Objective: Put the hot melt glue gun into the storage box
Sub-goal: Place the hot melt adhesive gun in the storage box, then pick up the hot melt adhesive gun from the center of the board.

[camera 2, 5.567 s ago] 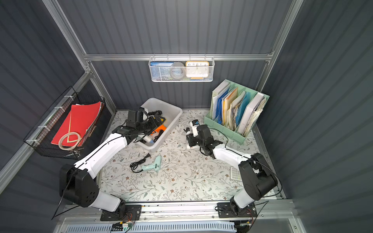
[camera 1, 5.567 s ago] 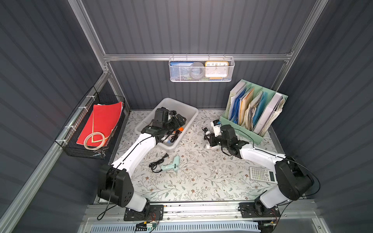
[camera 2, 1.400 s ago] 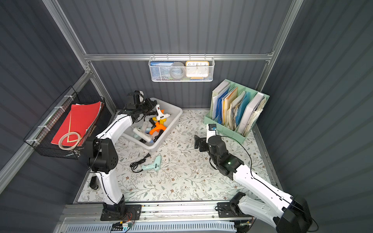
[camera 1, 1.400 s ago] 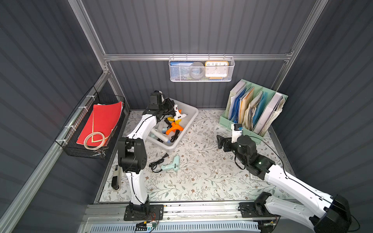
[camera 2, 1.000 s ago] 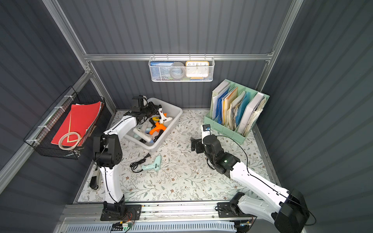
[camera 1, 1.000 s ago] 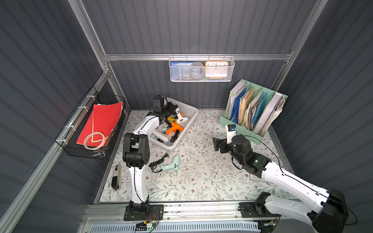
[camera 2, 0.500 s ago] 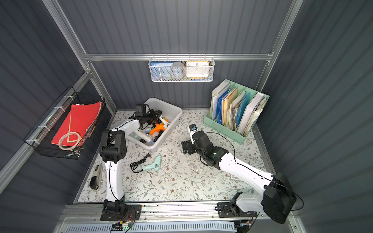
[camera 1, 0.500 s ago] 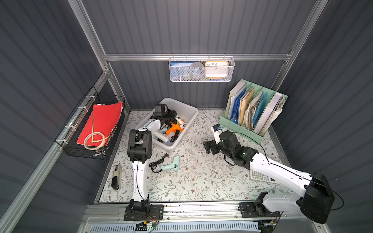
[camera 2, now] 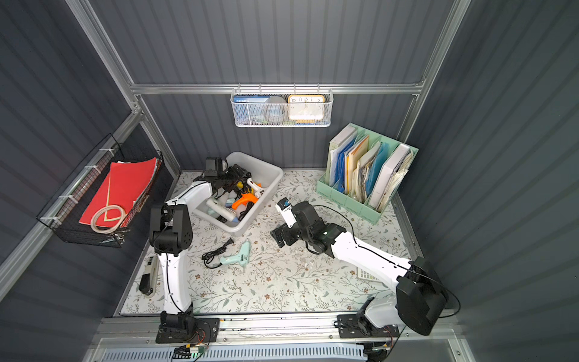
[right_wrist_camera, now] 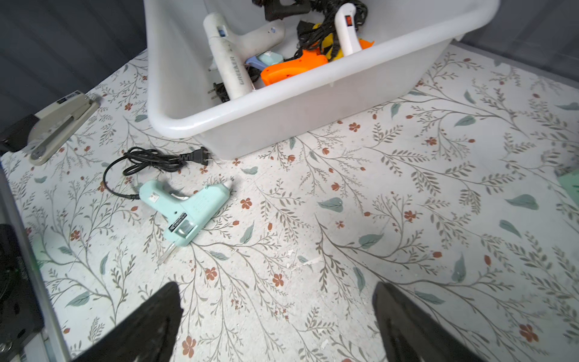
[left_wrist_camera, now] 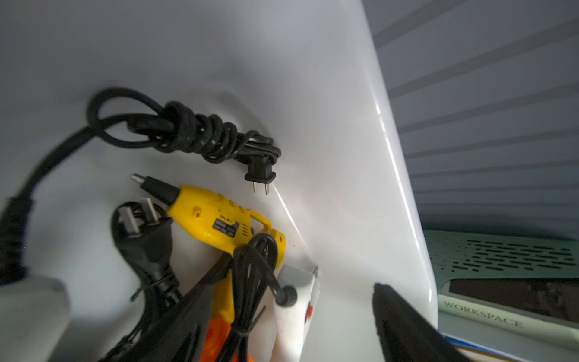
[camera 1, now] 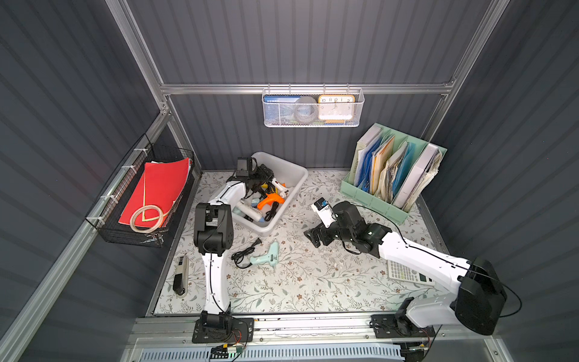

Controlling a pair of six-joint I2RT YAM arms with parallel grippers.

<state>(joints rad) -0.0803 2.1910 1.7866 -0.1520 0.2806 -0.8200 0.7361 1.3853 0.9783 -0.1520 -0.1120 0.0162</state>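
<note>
I count five glue guns lying in the storage box point(right_wrist_camera: 313, 119): two white ones point(right_wrist_camera: 228, 59), one orange point(right_wrist_camera: 291, 69), one yellow point(left_wrist_camera: 216, 219) and one pale blue point(right_wrist_camera: 266, 59). One mint glue gun point(right_wrist_camera: 185, 207) is not yet in, lying on the counter point(right_wrist_camera: 407, 203) just beside the box. The left fingers point(left_wrist_camera: 404, 322) stand wide apart inside the box, gripping nothing, and the right fingers point(right_wrist_camera: 404, 319) gape empty above the counter.

Setup sits in a little booth: dark grey ribbed walls point(camera 1: 297, 40) on three sides of the desk point(camera 1: 313, 282), which has a pale leafy floral cover. An aluminium rail point(camera 1: 219, 89) crosses the wall behind the desk, with a white mesh basket point(camera 1: 313, 120) hanging off it. There's a black wire basket point(camera 1: 125, 232) on the wall left of the desk and a mint-green file organiser point(camera 1: 369, 200) on its back right corner. Light's soft and even.
</note>
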